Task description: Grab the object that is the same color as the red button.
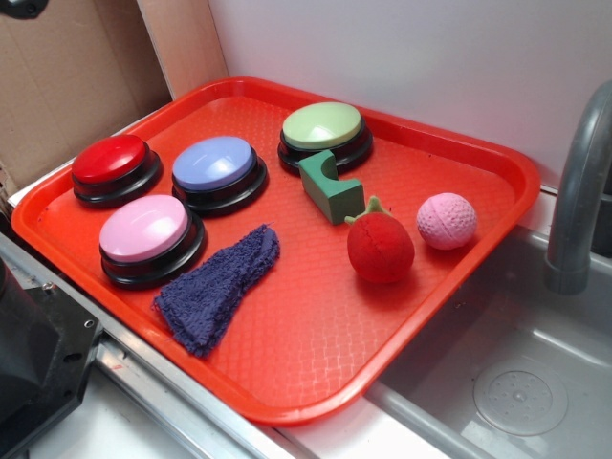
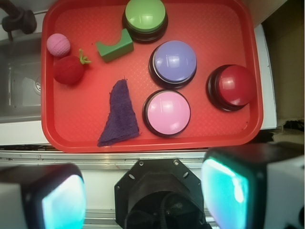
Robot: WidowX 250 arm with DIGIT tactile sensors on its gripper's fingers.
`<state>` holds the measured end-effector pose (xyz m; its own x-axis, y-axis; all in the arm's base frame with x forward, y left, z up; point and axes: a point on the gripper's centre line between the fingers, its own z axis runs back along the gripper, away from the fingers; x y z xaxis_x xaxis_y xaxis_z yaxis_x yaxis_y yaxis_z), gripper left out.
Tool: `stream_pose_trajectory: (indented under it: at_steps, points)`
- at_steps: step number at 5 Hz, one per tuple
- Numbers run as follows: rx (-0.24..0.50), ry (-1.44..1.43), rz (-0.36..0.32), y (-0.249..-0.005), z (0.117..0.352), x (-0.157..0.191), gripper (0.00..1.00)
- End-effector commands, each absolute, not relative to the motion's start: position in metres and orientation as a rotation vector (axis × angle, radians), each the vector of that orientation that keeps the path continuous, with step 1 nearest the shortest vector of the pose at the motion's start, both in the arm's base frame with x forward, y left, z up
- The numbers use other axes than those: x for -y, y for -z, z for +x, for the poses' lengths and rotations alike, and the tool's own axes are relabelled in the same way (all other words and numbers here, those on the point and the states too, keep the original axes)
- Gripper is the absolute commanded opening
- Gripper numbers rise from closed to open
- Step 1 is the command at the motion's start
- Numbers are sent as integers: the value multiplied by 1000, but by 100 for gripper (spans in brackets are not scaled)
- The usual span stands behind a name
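1. Clearly, the target is the red plush ball point(image 1: 380, 248), since its colour matches the red button point(image 1: 114, 162) at the far corner of the red tray point(image 1: 316, 368).
2. It sits on the tray just beside the pink dimpled ball point(image 1: 447, 220), the two near or barely touching, with the green block point(image 1: 330, 187) close on its other side and the purple cloth point(image 1: 218, 284) well apart.
3. From the wrist view, the gripper point(image 2: 143, 191) hangs high above the tray's near edge, jaws spread wide and holding nothing; the ball point(image 2: 68, 70) lies off toward the sink point(image 2: 19, 81) side.
4. Judging by the stitched fabric, it is probably light and soft, compressing under the pads rather than slipping.
5. A hold across its round middle seems best, with the fingers set away from the small green stem and clear of the pink neighbour.
6. One risk: a round body may roll if nudged off-centre.
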<state>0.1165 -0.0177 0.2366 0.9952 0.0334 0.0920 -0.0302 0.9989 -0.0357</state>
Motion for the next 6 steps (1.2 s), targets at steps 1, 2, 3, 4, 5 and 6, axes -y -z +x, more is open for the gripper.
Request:
stream_pose_trajectory:
  at_steps: [1, 2, 3, 4, 5, 6]
  points:
    - [93, -32, -34, -237, 117, 18, 100]
    - [88, -12, -104, -226, 140, 31, 100]
    - [134, -86, -106, -211, 168, 57, 100]
    - [117, -128, -150, -189, 192, 86, 100]
    - [126, -250, -123, -165, 215, 112, 100]
    - [144, -316, -117, -136, 232, 127, 100]
